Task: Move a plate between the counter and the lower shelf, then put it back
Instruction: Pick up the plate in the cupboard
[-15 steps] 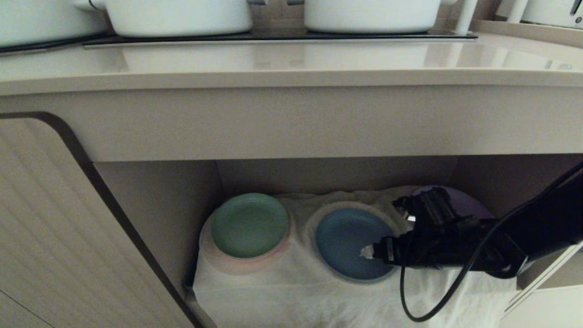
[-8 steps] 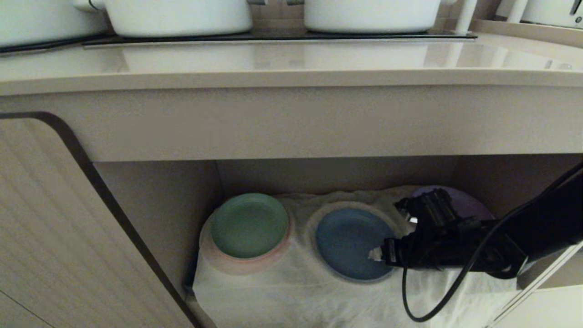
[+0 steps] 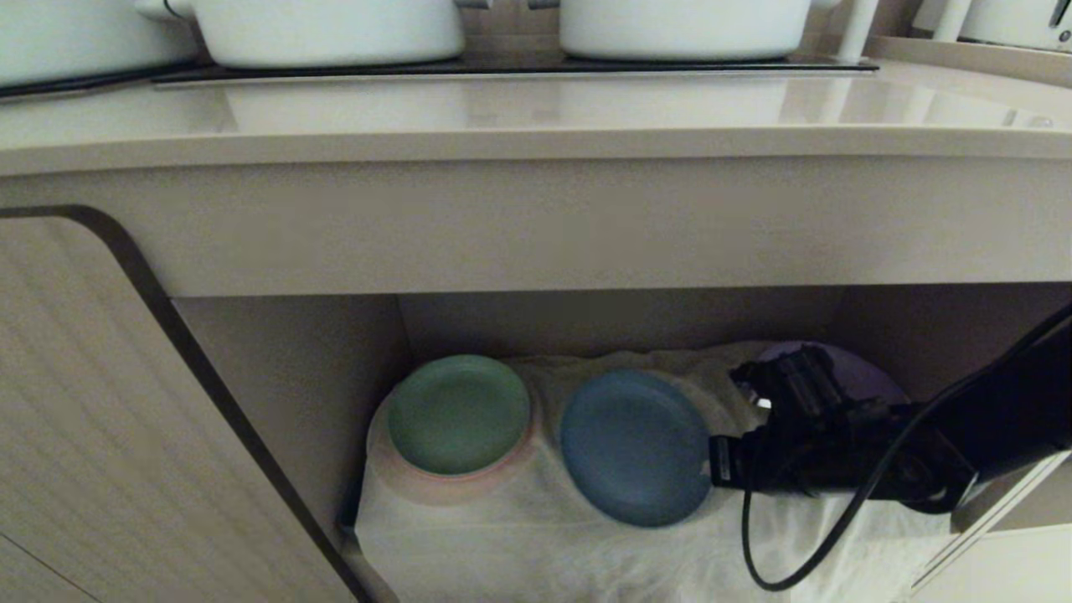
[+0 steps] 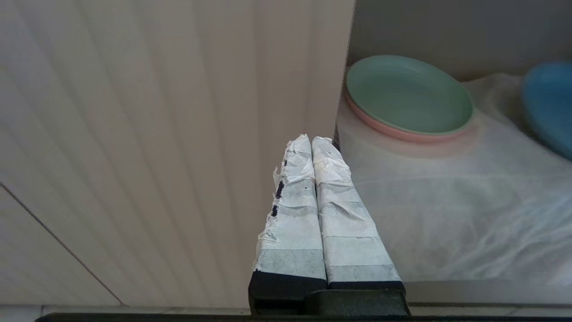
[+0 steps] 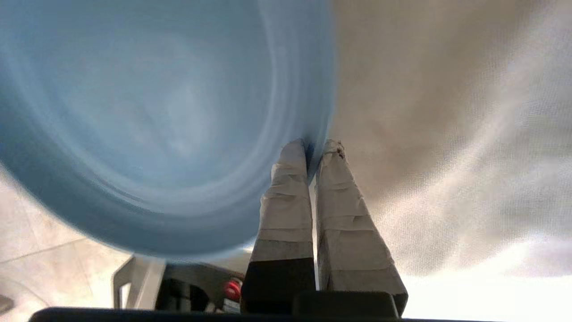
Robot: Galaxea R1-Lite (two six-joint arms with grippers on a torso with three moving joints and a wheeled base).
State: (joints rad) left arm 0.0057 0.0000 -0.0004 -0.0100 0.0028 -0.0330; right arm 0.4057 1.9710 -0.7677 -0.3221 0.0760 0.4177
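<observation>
The light-blue plate (image 3: pixel 635 448) is in the lower shelf (image 3: pixel 536 536), over the wrinkled white cloth, tilted with its upper side turned toward me. My right gripper (image 3: pixel 712 461) reaches in from the right and is shut on the plate's right rim. In the right wrist view the taped fingertips (image 5: pixel 290 156) pinch the rim of the plate (image 5: pixel 156 112) from both sides. The plate's edge (image 4: pixel 549 103) also shows in the left wrist view. My left gripper (image 4: pixel 311 141) is shut on nothing, in front of the cabinet door. The counter (image 3: pixel 536 117) runs across above the recess.
A green plate (image 3: pixel 459 414) sits on a pink one on the cloth, left of the blue plate. A purple plate (image 3: pixel 863 377) lies behind my right arm. Two white pots (image 3: pixel 327 29) stand on the counter's black glass. A ribbed cabinet door (image 3: pixel 100 435) stands at the left.
My right gripper has shut on the plate's right rim. The plate, flat on the cloth before, is tipped up and sits slightly further left.
</observation>
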